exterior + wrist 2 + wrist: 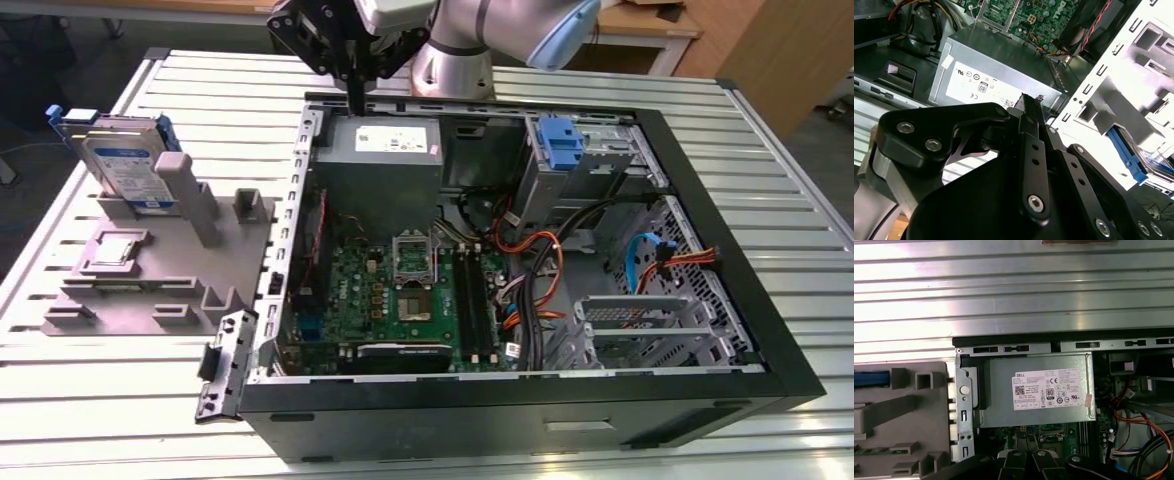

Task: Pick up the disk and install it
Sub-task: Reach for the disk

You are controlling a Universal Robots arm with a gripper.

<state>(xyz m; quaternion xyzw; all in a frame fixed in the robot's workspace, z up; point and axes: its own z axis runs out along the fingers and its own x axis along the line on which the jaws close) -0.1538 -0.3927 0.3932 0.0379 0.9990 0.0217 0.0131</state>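
You are at the very start of the job: nothing is picked up and nothing is installed yet. The disk (pixel 124 165) stands on its edge in the grey fixture (pixel 167 275) at the upper left of the exterior view, on the table (pixel 107 400) beside the open computer case (pixel 767 350).

Your hand (pixel 358 100) hangs at the top centre of that view, over the case's far edge and just above the power supply (pixel 387 140). That puts it well apart from the disk. Its fingers look pressed together into one thin point with nothing between them. In the first wrist view the power supply (pixel 1039 390) lies straight below the camera.

By my reading, the whole pick and the whole install are left to do. The metal cage (pixel 641 320) at the lower right of the case looks unfilled, but you cannot tell from here which bay is meant.

The disk itself is a flat silver-grey slab. Its white-and-blue label faces the exterior camera, and a blue carrier frame shows along its top and sides. It leans slightly, and a grey post of the fixture stands in front of its lower corner.
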